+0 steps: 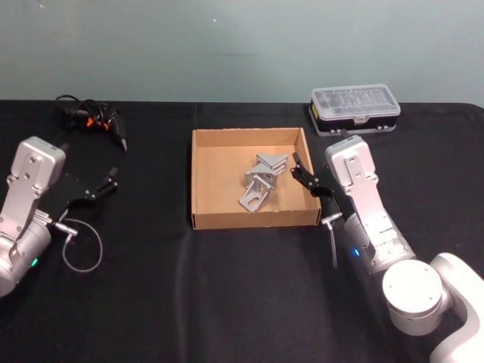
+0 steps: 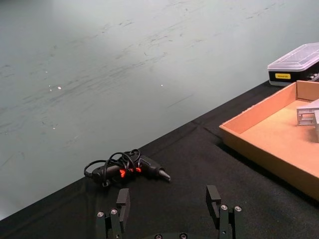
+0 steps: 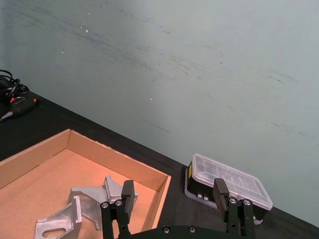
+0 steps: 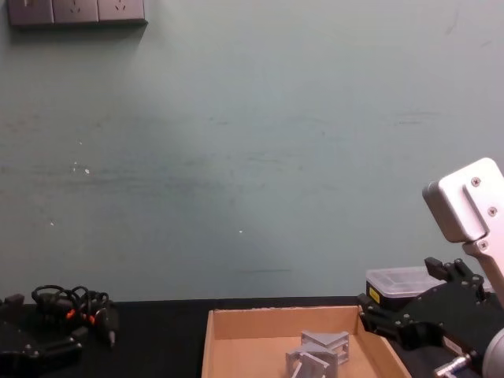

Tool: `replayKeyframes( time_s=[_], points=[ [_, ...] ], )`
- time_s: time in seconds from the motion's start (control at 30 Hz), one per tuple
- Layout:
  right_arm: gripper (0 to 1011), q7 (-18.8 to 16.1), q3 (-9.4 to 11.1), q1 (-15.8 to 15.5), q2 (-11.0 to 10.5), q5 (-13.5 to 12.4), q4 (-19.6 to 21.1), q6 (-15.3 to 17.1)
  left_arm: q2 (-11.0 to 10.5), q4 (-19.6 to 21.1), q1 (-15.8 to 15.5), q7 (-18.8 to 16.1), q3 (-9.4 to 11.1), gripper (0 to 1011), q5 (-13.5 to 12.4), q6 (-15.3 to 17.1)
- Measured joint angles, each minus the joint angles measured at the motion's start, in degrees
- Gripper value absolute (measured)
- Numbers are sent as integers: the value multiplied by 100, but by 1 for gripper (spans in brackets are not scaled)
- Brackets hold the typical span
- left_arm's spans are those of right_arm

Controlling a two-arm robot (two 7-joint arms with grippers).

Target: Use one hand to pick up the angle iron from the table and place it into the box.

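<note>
Grey metal angle iron pieces point(image 1: 261, 184) lie together inside the tan cardboard box point(image 1: 249, 219) at the middle of the black table point(image 1: 227, 295). My right gripper point(image 1: 301, 172) hovers at the box's right wall, open, with nothing between its fingers. The right wrist view shows the open right gripper point(image 3: 174, 194) over that wall, with the angle iron pieces point(image 3: 89, 204) on the box floor point(image 3: 40, 184). From the chest, the pieces point(image 4: 319, 350) sit low in the box point(image 4: 236, 327), beside the right gripper point(image 4: 394, 319). My left gripper point(image 1: 108, 184) stays open over the table's left side.
A clear-lidded plastic case point(image 1: 355, 108) stands at the back right, behind the box. A small black tool with a coiled cable point(image 1: 94, 117) lies at the back left. A loose wire loop point(image 1: 83, 246) hangs by the left arm. A pale wall rises behind the table.
</note>
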State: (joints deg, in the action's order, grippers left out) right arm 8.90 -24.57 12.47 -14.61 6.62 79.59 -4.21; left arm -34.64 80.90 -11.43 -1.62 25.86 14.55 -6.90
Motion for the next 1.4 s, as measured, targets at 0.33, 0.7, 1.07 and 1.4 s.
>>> replayKeyframes(
  time_s=[0.33,0.7,1.07,1.4],
  points=[
    [1004,-34,4,2,-20,-43,24,2,0,0,0,0,0,1005,0,0],
    [1004,-57,10,7,-30,-73,39,20,0,0,0,0,0,1005,0,0],
    [1004,-74,11,9,-36,-82,44,27,0,0,0,0,0,1005,0,0],
    [1004,-78,11,8,-38,-88,48,31,0,0,0,0,0,1004,0,0]
  ],
)
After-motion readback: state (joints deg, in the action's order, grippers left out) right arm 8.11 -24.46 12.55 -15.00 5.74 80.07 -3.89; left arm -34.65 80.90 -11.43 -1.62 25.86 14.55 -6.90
